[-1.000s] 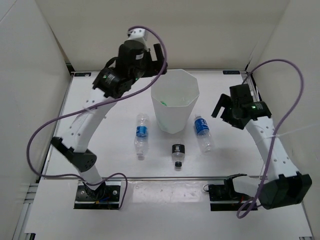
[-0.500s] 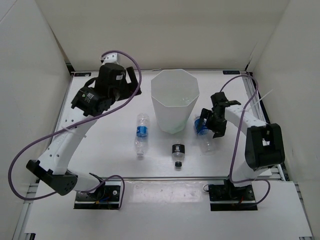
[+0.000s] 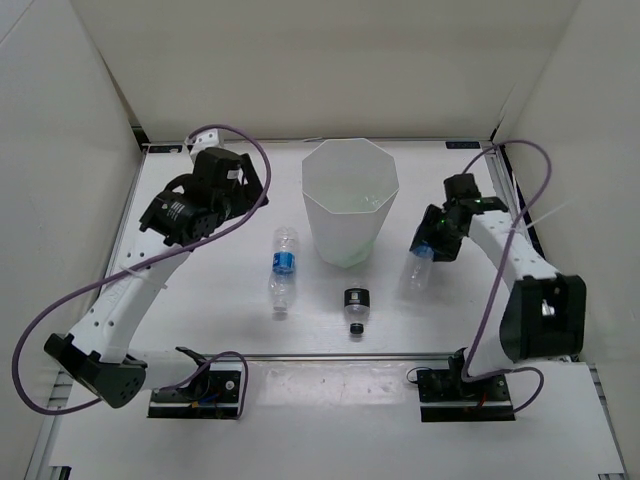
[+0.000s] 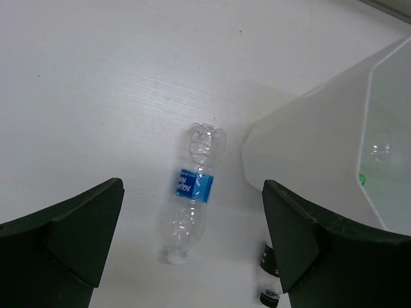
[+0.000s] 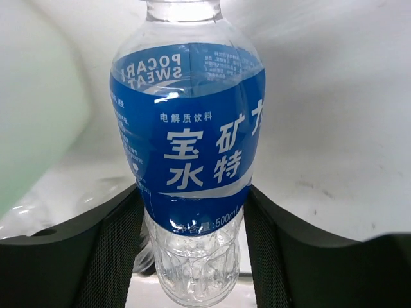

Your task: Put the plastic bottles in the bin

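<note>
The white faceted bin stands at the table's middle back and shows at the right of the left wrist view. My right gripper is shut on a clear plastic bottle with a blue label, just right of the bin. Another blue-labelled clear bottle lies left of the bin. My left gripper hangs open above it. A short black-labelled bottle lies in front of the bin. A green speck shows inside the bin.
White walls close in the table on the left, back and right. A metal rail runs along the near edge in front of the arm bases. Purple cables loop out from both arms.
My right gripper has closed on the blue-labelled bottle right of the bin and turned it away from where it lay. My left arm has drawn back from the bin, out to the left.
</note>
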Available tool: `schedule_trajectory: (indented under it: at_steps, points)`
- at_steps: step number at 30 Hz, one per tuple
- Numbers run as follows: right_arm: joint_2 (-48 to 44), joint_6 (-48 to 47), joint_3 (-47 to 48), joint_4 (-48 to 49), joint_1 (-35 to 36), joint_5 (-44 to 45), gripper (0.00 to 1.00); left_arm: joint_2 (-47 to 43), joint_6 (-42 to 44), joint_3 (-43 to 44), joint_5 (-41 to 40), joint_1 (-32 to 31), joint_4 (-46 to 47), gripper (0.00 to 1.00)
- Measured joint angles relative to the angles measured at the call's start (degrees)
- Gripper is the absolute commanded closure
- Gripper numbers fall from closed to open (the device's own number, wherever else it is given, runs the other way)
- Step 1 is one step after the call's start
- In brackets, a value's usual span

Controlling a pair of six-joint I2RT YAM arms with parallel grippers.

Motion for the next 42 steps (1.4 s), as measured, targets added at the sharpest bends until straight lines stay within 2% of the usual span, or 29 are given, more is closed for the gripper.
schedule_trajectory:
  at_steps: [3,6,10,13,16,17,18,19,21,24,27,32,37,42]
  points:
    - [-6.2,1.7,5.2,-3.7,-0.9,0.1,0.64,-0.7,-1.1,-3.2,-0.3,0.9,1.0,0.0]
    - [-10.7,3.4,14.5,-6.0,-1.6,0.0,0.66,-0.7,-2.2,-6.9,0.5,2.4,1.9,0.0]
    - [-12.9,5.0,27.6,-6.1,-1.3,-1.3,0.65,-0.5,-3.2,-12.2,4.4,5.9,2.7,0.0]
    - [-11.1,5.4,38.4,-5.3,0.4,-3.2,0.65,0.3,-3.2,-15.7,8.8,8.3,3.9,0.0]
    - [-5.5,4.2,50.0,-4.8,5.8,-2.7,0.55,0.6,-3.2,-20.0,12.3,8.6,7.2,0.0]
    - [-3.1,3.2,53.2,-4.2,8.2,-2.3,0.47,0.9,-3.2,-21.2,13.3,8.6,8.0,0.0]
    - [-1.2,2.4,55.3,-3.7,10.4,-2.0,0.19,1.4,-3.2,-22.2,14.0,8.6,8.7,0.0]
    - [1.0,1.7,57.1,-3.4,12.8,-1.6,0.11,2.3,-3.3,-22.8,15.0,8.6,9.2,0.0]
    - [4.7,0.0,59.0,-3.6,15.8,-1.2,0.0,4.4,-3.1,-23.3,17.2,8.6,10.5,0.0]
    - [11.3,-1.3,63.1,-7.9,17.6,-1.0,0.0,7.3,-2.7,-23.6,20.8,8.6,12.7,0.0]
    - [13.0,-1.4,62.1,-10.3,16.8,-0.4,0.0,9.4,-2.3,-23.6,23.0,8.0,14.6,0.0]
    - [4.9,-1.4,53.4,-10.7,13.0,0.2,0.0,13.7,-0.8,-23.5,25.2,6.8,16.9,0.0]
    - [-3.2,-1.3,52.9,-9.5,9.6,-0.5,0.0,17.3,0.9,-23.5,25.7,6.0,18.6,0.0]
    - [-6.3,-1.3,51.8,-8.6,9.2,-1.9,0.0,20.7,2.0,-23.5,25.6,5.6,19.6,0.0]
